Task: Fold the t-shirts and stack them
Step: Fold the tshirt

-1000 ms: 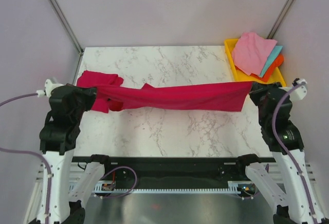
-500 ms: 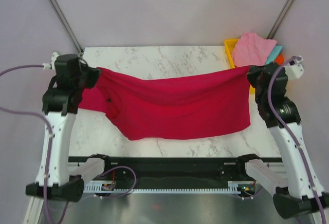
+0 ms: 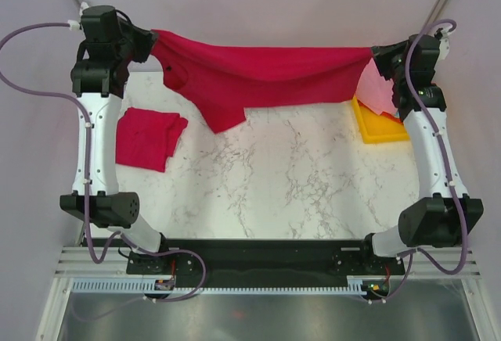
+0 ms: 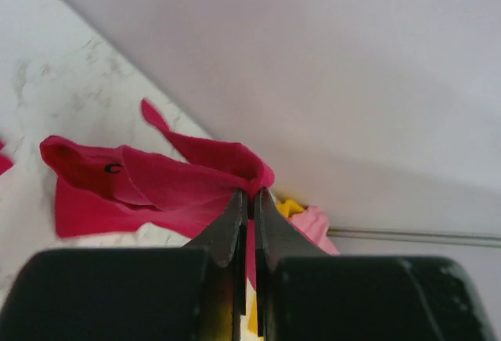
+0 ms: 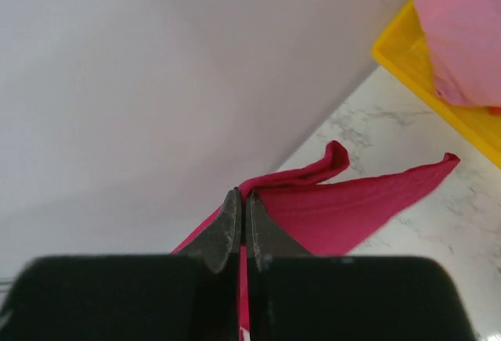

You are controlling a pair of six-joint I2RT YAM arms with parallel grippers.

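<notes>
Nearest, a second shirt (image 3: 149, 138) lies folded at the left of the table (image 3: 297, 184). Farther, above the far edge, the left gripper (image 3: 150, 40) and right gripper (image 3: 374, 53) each pinch the shirt (image 3: 266, 79), stretched aloft between them, likely to open it out before folding. Next, lower it flat under tension. Which edge is gripped is unclear; sleeves are lost in folds.

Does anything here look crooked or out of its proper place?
The held t-shirt, pinched between the left pincer and right pincer, hangs unevenly: one flap droops lower toward the left. The second t-shirt lies folded flat on the table.
</notes>
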